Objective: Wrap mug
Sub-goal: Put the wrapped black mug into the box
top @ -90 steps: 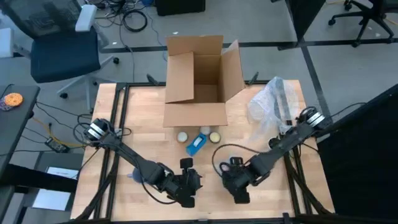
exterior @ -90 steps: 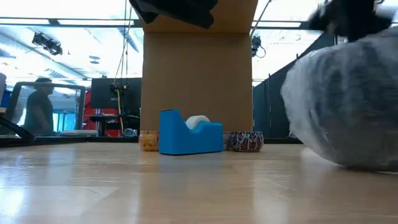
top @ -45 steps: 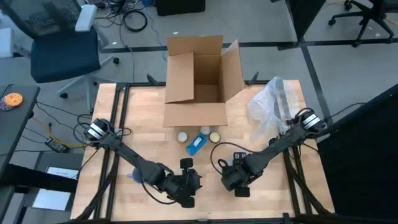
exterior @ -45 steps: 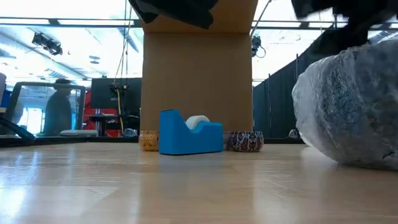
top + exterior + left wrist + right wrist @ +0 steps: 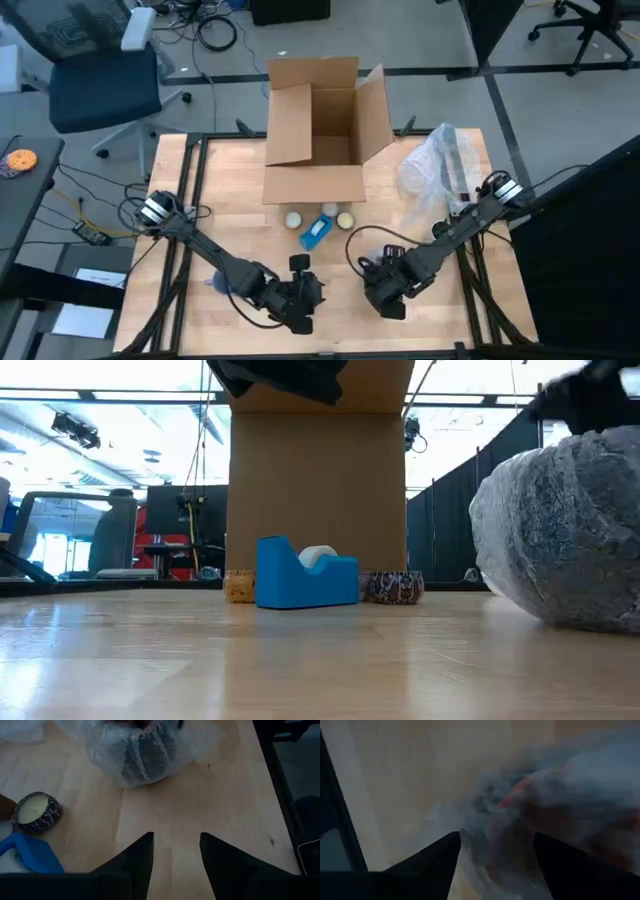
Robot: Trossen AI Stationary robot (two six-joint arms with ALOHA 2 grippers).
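Note:
The mug, dark and bundled in bubble wrap (image 5: pixel 140 750), rests on the wooden table near its front, right of centre; it looms large in the low view (image 5: pixel 565 530). My right gripper (image 5: pixel 388 295) hangs right over the bundle, fingers open (image 5: pixel 495 855) and pointing down at the wrap. My left gripper (image 5: pixel 302 300) waits open (image 5: pixel 176 855) to the bundle's left, above the table, with nothing between its fingers. My right gripper stands over the top of the wrapped mug (image 5: pixel 520 815), coming from above. The view along its fingers is blurred, so I cannot tell whether they touch the wrap.
An open cardboard box (image 5: pixel 320 140) stands at the table's far middle. In front of it are a blue tape dispenser (image 5: pixel 316 232) and three small tins (image 5: pixel 293 220) (image 5: pixel 346 219). A heap of loose bubble wrap (image 5: pixel 440 170) lies at the far right.
My right gripper has shifted slightly toward the table's right and far edges above the bundle. The wrapped mug has moved a little toward the right edge and stays on the table.

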